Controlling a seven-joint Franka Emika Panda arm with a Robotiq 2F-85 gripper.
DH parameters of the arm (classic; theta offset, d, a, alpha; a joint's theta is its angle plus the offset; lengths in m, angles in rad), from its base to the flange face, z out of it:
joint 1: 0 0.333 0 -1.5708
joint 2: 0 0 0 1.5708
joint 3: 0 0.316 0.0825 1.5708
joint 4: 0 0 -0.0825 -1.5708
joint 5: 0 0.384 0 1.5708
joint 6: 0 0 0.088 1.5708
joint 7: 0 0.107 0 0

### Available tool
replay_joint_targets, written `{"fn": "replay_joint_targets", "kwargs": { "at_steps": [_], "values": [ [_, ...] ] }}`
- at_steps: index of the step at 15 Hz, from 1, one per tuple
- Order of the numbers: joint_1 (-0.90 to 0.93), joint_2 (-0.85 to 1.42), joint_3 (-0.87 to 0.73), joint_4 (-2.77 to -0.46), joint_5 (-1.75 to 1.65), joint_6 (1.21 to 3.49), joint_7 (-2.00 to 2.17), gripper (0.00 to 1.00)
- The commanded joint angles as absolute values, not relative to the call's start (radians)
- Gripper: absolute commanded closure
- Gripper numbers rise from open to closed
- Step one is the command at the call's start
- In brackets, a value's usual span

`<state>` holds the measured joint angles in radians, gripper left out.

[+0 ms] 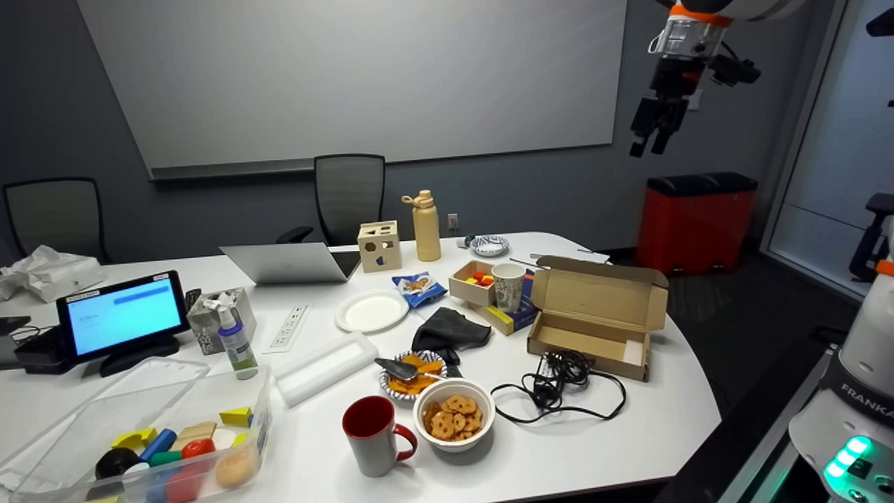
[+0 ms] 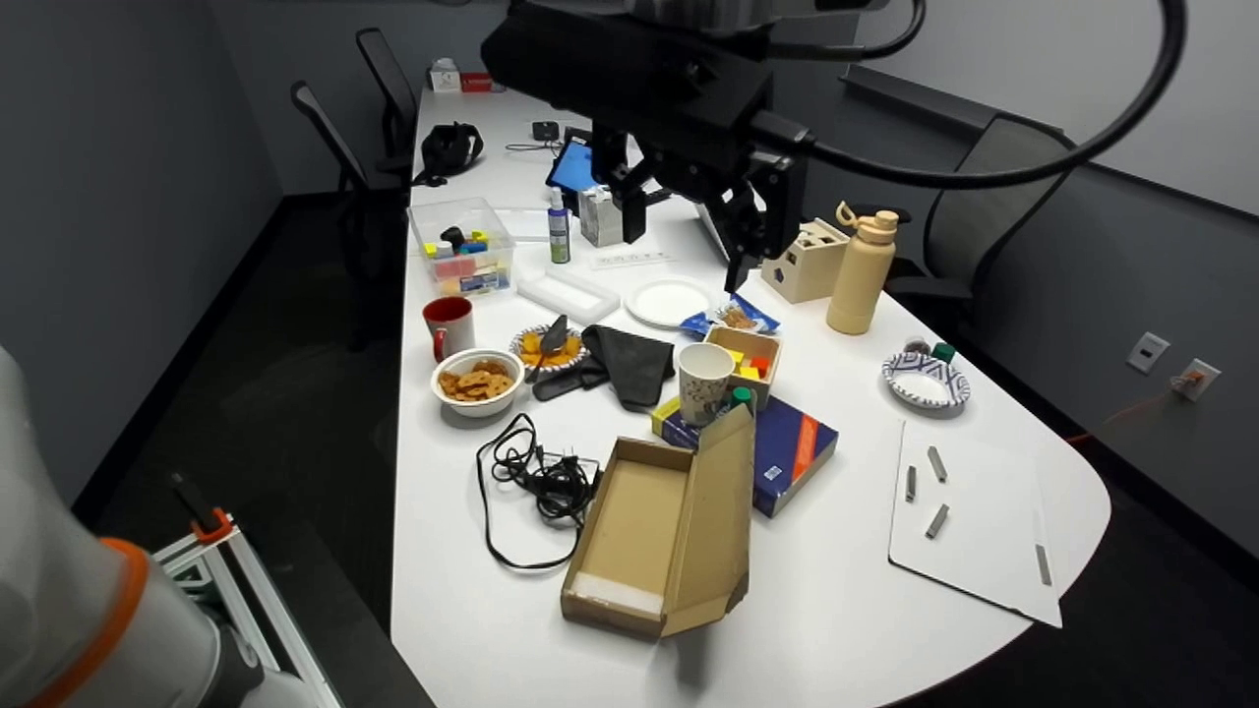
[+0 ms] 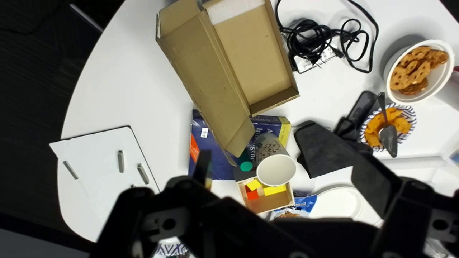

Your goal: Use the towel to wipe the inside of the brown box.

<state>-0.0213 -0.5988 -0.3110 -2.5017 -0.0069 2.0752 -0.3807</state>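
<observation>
Black two-fingered pincer (image 2: pixel 686 248) aimed downward above white bench (image 2: pixel 836 600), jaws parted, one oblong brown cardboard box (image 2: pixel 639 521) near curved edge, one black cloth towel (image 2: pixel 634 366) further in

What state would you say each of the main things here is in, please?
Hand: open, holding nothing.
Brown box: open.
Towel: lying on the table, unheld.
Laptop: open.
Screen: lit.
Yellow bottle: upright, capped.
Book: closed, flat.
Paper cup: upright on the book.
Mug: upright.
White bowl: holding brown snacks.
Orange snacks: in a patterned bowl, spoon lying across it.
Small wooden box: open, holding blocks.
Black cable: loosely bundled.
</observation>
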Motion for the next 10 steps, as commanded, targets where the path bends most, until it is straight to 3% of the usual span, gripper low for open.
{"fn": "replay_joint_targets", "kwargs": {
  "at_steps": [1, 10],
  "values": [
    [-0.056, -0.616, -0.296, -2.499, 0.005, 2.058, -0.391, 0.00],
    [0.013, -0.503, -0.290, -2.467, 0.039, 2.085, -0.456, 0.00]
  ]
}}
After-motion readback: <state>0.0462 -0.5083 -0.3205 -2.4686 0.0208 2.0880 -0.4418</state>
